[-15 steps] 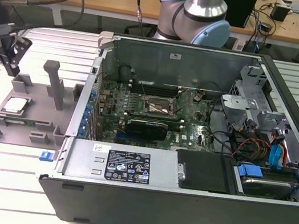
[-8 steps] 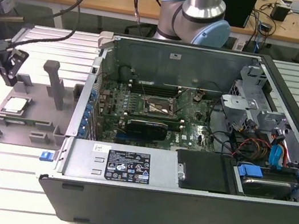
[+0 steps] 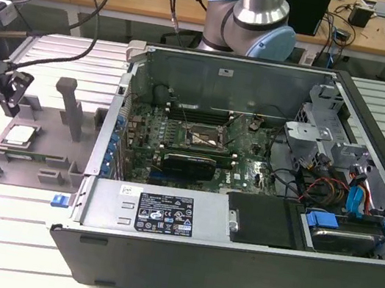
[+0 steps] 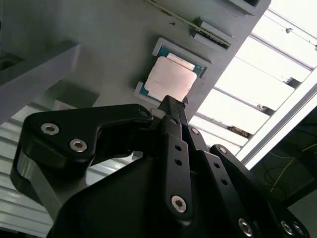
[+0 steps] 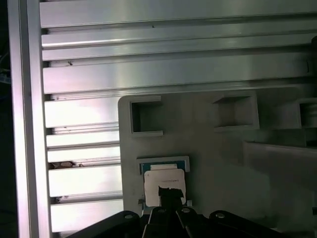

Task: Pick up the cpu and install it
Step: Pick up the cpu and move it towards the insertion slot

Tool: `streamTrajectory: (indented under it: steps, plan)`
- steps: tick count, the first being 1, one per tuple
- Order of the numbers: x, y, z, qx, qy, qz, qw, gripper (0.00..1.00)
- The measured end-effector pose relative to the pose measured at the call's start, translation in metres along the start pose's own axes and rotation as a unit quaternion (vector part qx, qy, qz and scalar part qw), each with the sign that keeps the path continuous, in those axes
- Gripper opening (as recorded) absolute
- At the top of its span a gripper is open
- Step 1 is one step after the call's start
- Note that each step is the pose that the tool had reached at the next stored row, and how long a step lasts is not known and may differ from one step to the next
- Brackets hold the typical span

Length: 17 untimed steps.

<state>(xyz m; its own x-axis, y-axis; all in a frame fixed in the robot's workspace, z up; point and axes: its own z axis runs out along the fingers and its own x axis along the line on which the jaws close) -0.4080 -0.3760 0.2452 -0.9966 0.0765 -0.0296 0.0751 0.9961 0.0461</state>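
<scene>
cpu: flat in grey tray recess | hand: pressed together, empty, over cpu edge | tabletop: slatted metal

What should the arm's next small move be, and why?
Probably lower the pincer toward the cpu. In both wrist views its tip overlaps the chip's edge, while the exterior view shows it above the grey tray where the cpu lies, not yet held.

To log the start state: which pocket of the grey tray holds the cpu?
The pocket nearest the gripper holds the cpu; in the first wrist view the other square pockets of the tray are empty.
</scene>
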Motion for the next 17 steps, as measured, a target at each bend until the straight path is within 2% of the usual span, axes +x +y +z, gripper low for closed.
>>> streamTrajectory:
  steps: [3, 7, 9, 14, 17]
  plan:
    - [0.0077, -0.0008, 0.0049, 0.0000, 0.0000, 0.000, 1.0000, 0.11]
    - [0.0096, -0.0044, 0.0133, 0.0000, 0.0001, 0.000, 1.0000, 0.11]
    - [0.0081, -0.0089, 0.0180, -0.0001, 0.0000, 0.000, 1.0000, 0.11]
    - [0.0018, -0.0092, 0.0234, 0.0000, 0.0000, 0.000, 1.0000, 0.11]
    - [-0.0015, -0.0093, 0.0321, 0.0000, 0.0002, 0.000, 1.0000, 0.11]
